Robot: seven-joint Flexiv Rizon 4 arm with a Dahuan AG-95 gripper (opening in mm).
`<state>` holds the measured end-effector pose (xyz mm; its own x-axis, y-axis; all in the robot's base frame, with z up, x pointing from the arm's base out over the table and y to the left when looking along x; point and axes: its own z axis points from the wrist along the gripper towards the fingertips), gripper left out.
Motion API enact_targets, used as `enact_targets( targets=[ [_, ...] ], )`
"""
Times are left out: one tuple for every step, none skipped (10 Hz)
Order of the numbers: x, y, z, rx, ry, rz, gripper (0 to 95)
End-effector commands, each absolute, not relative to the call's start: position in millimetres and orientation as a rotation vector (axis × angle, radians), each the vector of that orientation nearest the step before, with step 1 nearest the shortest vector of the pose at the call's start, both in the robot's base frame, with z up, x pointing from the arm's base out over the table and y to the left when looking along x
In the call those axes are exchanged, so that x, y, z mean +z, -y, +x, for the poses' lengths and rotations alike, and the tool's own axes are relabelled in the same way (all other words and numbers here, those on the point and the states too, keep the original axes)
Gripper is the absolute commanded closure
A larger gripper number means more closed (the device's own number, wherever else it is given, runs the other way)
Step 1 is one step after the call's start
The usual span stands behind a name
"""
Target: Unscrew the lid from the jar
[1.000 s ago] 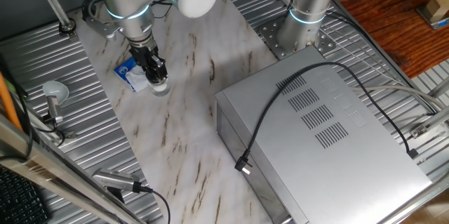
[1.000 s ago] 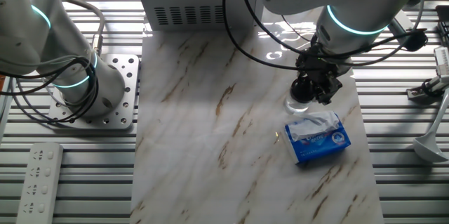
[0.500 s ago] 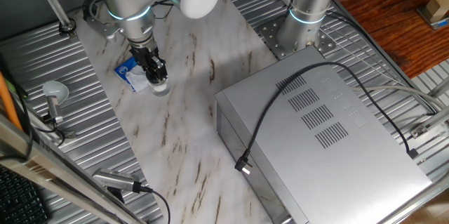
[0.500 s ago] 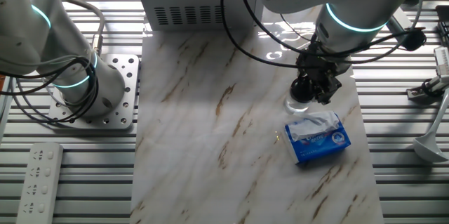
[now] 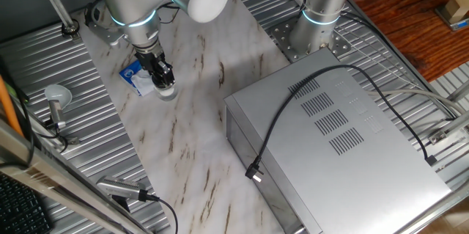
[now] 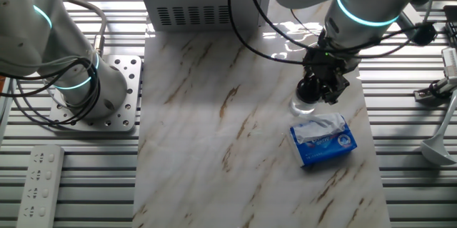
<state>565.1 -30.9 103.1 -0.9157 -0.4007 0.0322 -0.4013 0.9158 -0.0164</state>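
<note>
My gripper (image 6: 310, 93) sits directly over the jar (image 6: 302, 106), fingers closed around the lid (image 5: 165, 84). Jar upright on counter (image 6: 214, 149), just beside blue packet (image 6: 323, 140); twist axis vertical.

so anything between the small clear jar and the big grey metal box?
Nothing. In one fixed view, only bare marble tabletop runs from the small clear cylindrical jar to the large grey metal box. The blue-and-white packet lies on the jar's far side.
</note>
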Motion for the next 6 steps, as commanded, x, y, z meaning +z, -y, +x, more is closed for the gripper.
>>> enact_targets(
  targets=[
    [102.3, 30.7, 565.9, 0.026, 3.049, 0.645, 38.0],
    [102.4, 30.7, 565.9, 0.022, 3.051, 0.655, 38.0],
    [102.4, 30.7, 565.9, 0.021, 3.051, 0.659, 38.0],
    [102.5, 30.7, 565.9, 0.022, 3.052, 0.659, 38.0],
    [103.0, 30.7, 565.8, 0.021, 3.051, 0.67, 38.0],
    [103.2, 30.8, 565.8, 0.019, 3.047, 0.685, 38.0]
  ],
)
